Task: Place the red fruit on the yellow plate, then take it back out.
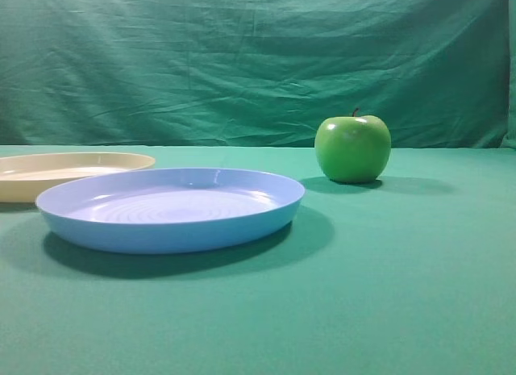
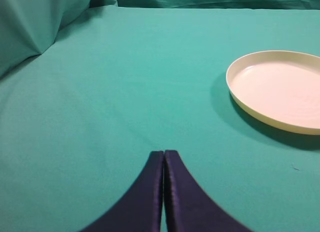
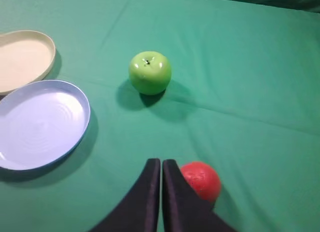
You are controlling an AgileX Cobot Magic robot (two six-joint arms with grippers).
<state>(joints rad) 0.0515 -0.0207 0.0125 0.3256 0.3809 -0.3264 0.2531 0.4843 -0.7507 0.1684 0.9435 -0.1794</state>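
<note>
Right gripper (image 3: 161, 164), bottom centre of right wrist view: jaws pressed together, holding nothing. Red fruit (image 3: 201, 180) sits on cloth just right of fingertips, outside jaws, not gripped. Blue plate (image 3: 40, 123) at left, yellow plate (image 3: 22, 60) upper left, bare. Green apple (image 3: 150, 72) upper centre. Left gripper (image 2: 164, 153) likewise closed, empty. Right arm nearer fruit; jaws must reopen, shift right.

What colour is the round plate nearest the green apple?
Light blue: the shallow round plastic plate, with faint concentric rings inside, shows best in the right wrist view.
</note>
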